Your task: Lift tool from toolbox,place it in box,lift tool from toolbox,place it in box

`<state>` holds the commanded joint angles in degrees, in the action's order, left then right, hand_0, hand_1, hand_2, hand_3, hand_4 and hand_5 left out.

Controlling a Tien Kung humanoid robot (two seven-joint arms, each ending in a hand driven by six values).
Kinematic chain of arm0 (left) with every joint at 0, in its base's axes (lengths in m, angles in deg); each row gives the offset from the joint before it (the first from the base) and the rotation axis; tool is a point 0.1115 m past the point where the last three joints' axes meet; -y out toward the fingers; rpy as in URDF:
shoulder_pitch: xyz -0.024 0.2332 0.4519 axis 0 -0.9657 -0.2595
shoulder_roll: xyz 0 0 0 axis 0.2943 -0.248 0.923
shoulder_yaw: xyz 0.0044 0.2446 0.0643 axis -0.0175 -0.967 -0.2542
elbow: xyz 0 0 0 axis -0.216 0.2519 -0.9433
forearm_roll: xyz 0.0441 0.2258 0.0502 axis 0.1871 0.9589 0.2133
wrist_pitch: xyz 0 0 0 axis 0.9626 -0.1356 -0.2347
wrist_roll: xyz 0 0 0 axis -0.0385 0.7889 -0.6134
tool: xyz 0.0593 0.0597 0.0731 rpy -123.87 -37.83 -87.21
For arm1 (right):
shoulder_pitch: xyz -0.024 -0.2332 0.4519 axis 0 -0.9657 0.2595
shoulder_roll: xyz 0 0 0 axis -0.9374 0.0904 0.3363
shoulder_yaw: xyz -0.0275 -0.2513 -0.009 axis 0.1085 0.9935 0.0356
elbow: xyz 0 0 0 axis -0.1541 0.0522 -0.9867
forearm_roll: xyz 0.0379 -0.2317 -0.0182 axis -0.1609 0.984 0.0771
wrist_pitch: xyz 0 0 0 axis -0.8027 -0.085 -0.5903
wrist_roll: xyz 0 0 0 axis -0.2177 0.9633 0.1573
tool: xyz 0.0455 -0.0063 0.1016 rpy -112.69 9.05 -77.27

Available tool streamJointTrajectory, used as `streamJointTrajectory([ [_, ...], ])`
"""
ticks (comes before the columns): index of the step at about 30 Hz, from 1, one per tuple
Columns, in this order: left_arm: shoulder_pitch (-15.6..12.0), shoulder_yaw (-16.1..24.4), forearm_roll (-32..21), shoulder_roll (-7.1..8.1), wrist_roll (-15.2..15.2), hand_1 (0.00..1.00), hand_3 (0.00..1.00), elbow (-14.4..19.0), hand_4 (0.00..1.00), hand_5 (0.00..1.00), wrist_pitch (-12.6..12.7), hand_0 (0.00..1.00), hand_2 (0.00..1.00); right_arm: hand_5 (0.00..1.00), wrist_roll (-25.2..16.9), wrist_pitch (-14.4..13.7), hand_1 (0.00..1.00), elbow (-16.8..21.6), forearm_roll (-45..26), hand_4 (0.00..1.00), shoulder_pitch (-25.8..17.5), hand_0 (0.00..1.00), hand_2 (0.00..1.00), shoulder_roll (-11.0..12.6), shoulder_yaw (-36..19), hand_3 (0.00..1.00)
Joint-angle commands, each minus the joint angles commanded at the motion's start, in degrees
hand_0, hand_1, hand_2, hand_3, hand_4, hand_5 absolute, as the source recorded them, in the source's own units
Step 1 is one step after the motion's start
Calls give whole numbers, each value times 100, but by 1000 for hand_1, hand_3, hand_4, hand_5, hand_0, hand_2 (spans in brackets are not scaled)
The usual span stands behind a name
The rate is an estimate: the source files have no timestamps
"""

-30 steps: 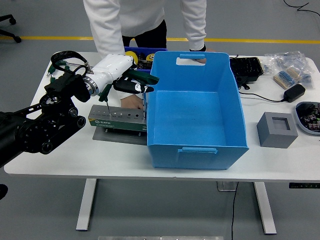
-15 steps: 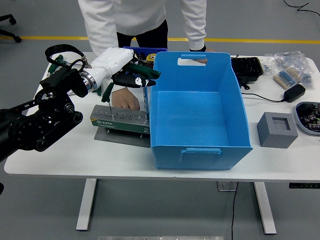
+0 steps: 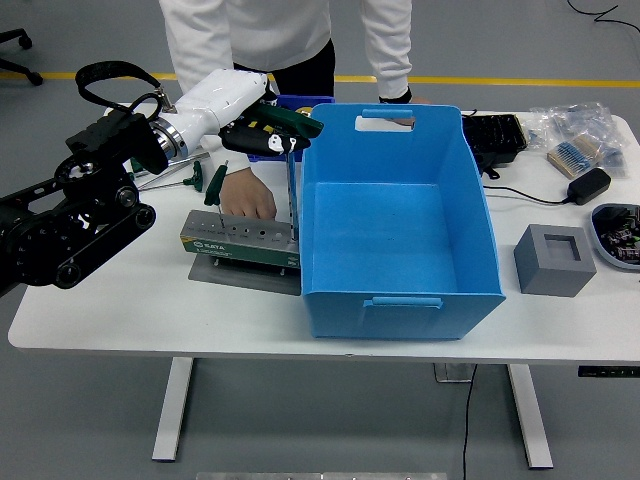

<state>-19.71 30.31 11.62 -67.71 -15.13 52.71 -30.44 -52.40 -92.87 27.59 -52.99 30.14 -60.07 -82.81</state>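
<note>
1. The blue box [image 3: 400, 220] fills the middle of the frame, open and empty.
2. The toolbox [image 3: 240, 243], a green holder with a row of holes, sits just left of it; a person's hand [image 3: 248, 195] rests behind it.
3. The left hand [image 3: 262, 140], upper left, is curled around a green-handled tool [image 3: 291, 165], its thin shaft hanging down beside the box wall; its tip seems just above the holder.

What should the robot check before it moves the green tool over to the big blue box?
1. Left hand holds the green-handled tool: ok.
2. Tool's tip out of the tool holder: cannot tell.
3. Blue box has room inside: ok.
4. Person's hand away from the holder: not ok, it rests right behind it.
5. Box's near wall below the tool's tip: not ok.
</note>
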Motion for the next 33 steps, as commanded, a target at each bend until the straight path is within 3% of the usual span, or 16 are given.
streamJointTrajectory([
  [12, 162, 157, -55, 160, 16, 2, 2, 162, 747, 599, -61, 200, 28, 756, -16, 3, 733, -1, -53, 893, 5, 737, 792, 6, 30, 647],
  [25, 473, 330, -144, 399, -81, 2, 2, 679, 753, 595, -280, 199, 27, 759, -21, 4, 732, -4, -55, 893, 14, 737, 791, 20, 38, 647],
  [33, 657, 437, -260, 363, -154, 2, 2, 963, 745, 584, -328, 200, 26, 757, -8, 3, 730, -6, -5, 893, 14, 736, 791, 23, 10, 647],
])
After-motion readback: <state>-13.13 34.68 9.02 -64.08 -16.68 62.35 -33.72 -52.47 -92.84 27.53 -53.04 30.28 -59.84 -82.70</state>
